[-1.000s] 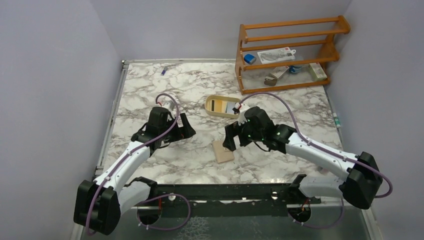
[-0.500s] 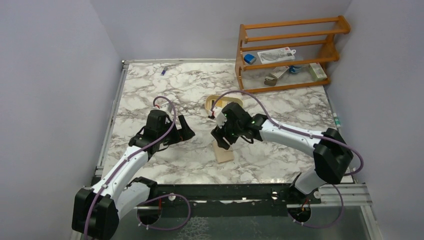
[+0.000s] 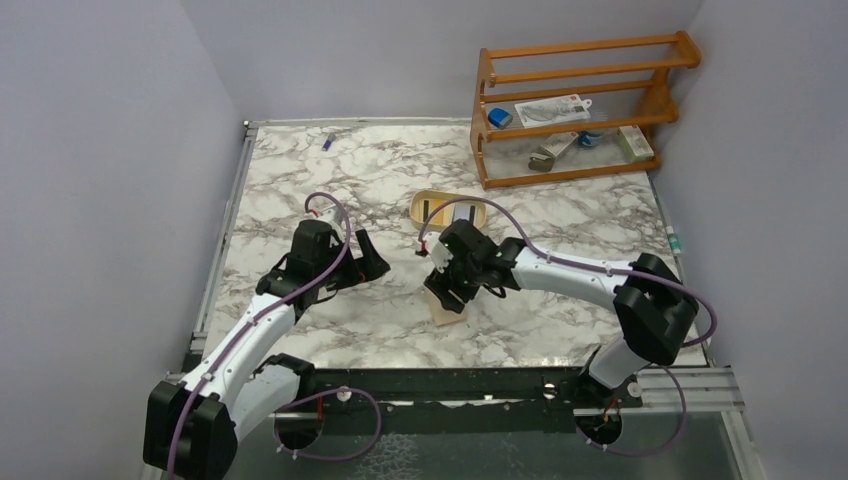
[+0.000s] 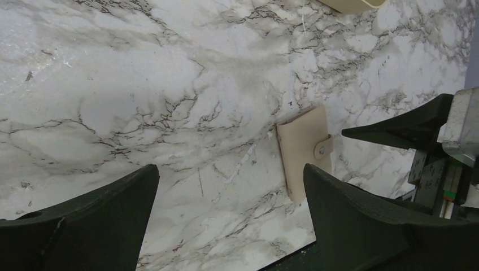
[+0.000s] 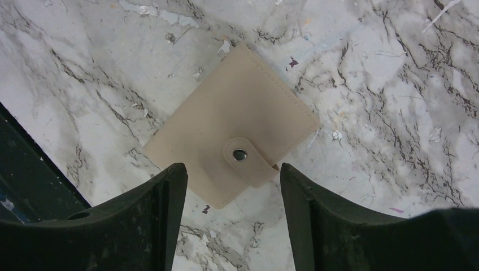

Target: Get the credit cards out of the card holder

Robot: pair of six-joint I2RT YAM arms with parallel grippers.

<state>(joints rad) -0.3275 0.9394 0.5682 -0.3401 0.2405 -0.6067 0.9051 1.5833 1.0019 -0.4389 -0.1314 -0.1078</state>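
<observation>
Nearest the front edge of the desk, about midway along it, the card holder (image 3: 450, 309) lies flat on the marble, folded shut with its strap snapped down. The right gripper (image 3: 447, 288) hangs right over it with its fingers (image 5: 161, 214) partly open, one to each side of the snap edge. Whether they touch the leather cannot be told. To the left, nearer the left edge, the left gripper (image 3: 366, 262) hovers over bare marble. Its fingers (image 4: 90, 220) are also parted and hold nothing, and it stands apart from the card holder. Farther back, just behind the right gripper, sits a cream oval tray (image 3: 450, 196). The credit cards (image 3: 433, 210) lie flat in it, one yellowish with a dark stripe and a paler one beside it. In the far right corner stands a wooden rack (image 3: 580, 100) with small items on its shelves.
</observation>
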